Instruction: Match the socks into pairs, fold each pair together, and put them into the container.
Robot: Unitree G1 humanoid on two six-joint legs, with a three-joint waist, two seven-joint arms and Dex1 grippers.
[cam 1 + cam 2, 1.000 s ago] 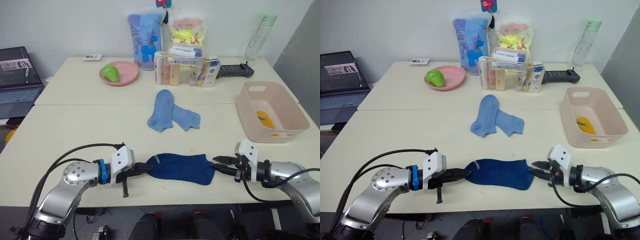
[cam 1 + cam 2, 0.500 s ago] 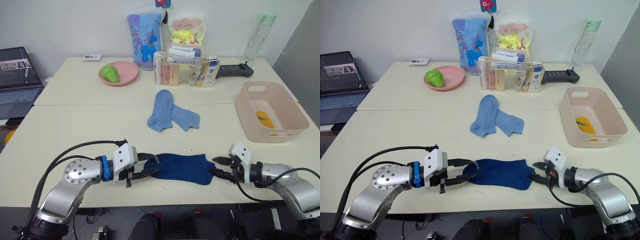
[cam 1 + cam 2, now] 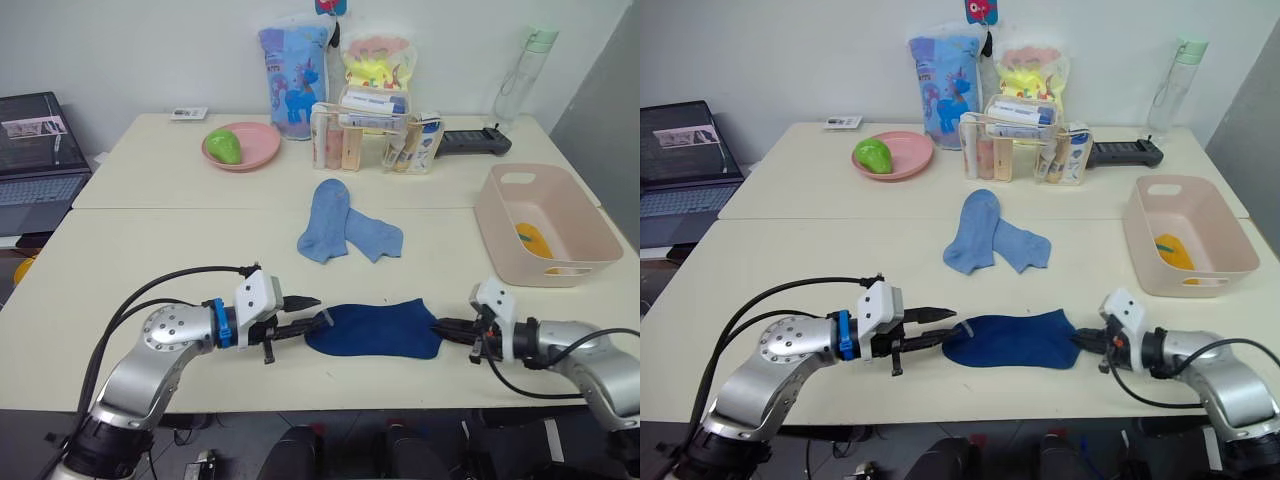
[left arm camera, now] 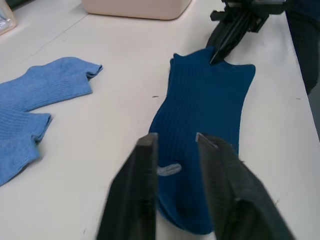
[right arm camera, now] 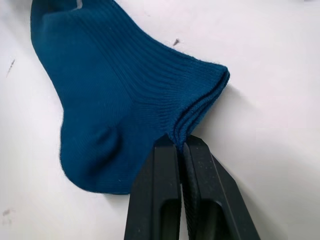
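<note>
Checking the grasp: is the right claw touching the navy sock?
Touching. The right wrist view shows the right claw pinching the navy sock's cuff edge.

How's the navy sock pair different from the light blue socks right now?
The navy pair is stacked into one flat shape, while the light blue socks splay apart in a V. The navy pair lies near the table's front edge with the right claw shut on its cuff; the light blue socks sit mid-table, untouched. Both lie outside the basin.
</note>
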